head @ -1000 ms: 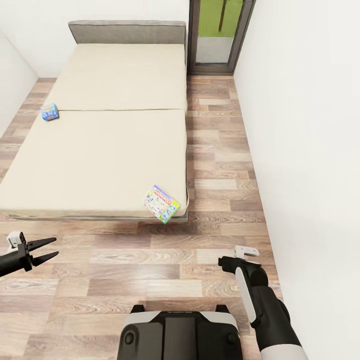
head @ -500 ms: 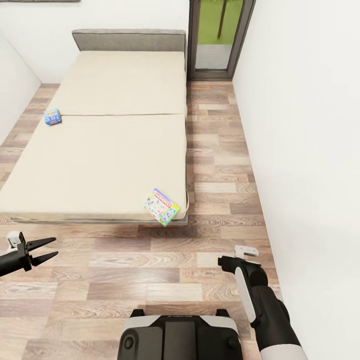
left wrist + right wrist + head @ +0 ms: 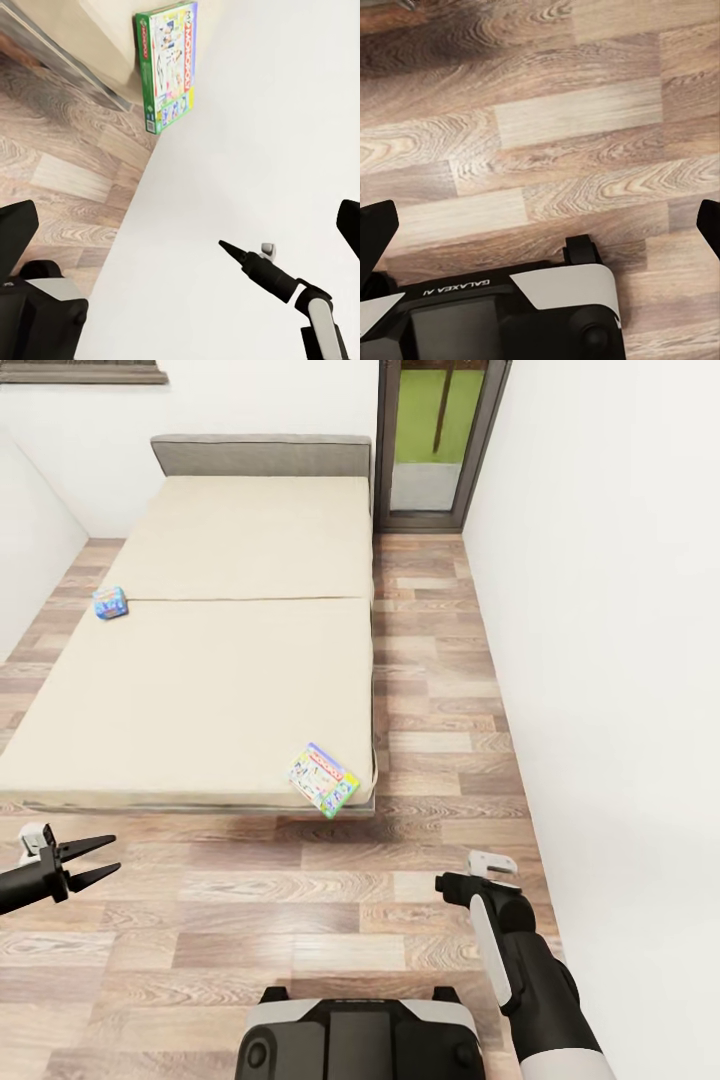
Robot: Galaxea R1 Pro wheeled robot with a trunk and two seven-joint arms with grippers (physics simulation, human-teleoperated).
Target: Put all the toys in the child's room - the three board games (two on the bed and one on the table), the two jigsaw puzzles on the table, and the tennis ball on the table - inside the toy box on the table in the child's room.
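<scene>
Two board games lie on the bed (image 3: 220, 680). The green-and-white one (image 3: 323, 780) sits at the bed's near right corner, jutting over the edge, and it shows again (image 3: 166, 64) in the left wrist view. The small blue one (image 3: 110, 603) rests near the bed's left edge. My left gripper (image 3: 113, 855) hangs open and empty over the floor, in front of the bed's foot at the left. My right gripper (image 3: 445, 881) is open and empty over the floor at the right, below the green-and-white game. The toy box, table, jigsaw puzzles and tennis ball are out of view.
Wood-plank floor (image 3: 430, 690) runs between the bed and the white wall (image 3: 600, 610) on the right. A glass door (image 3: 440, 440) stands at the far end beside the grey headboard (image 3: 260, 455). My base (image 3: 510, 315) is right below the arms.
The whole picture has shifted downward, so the camera moved; more of the far wall shows above the headboard. Both grippers hold the same pose.
</scene>
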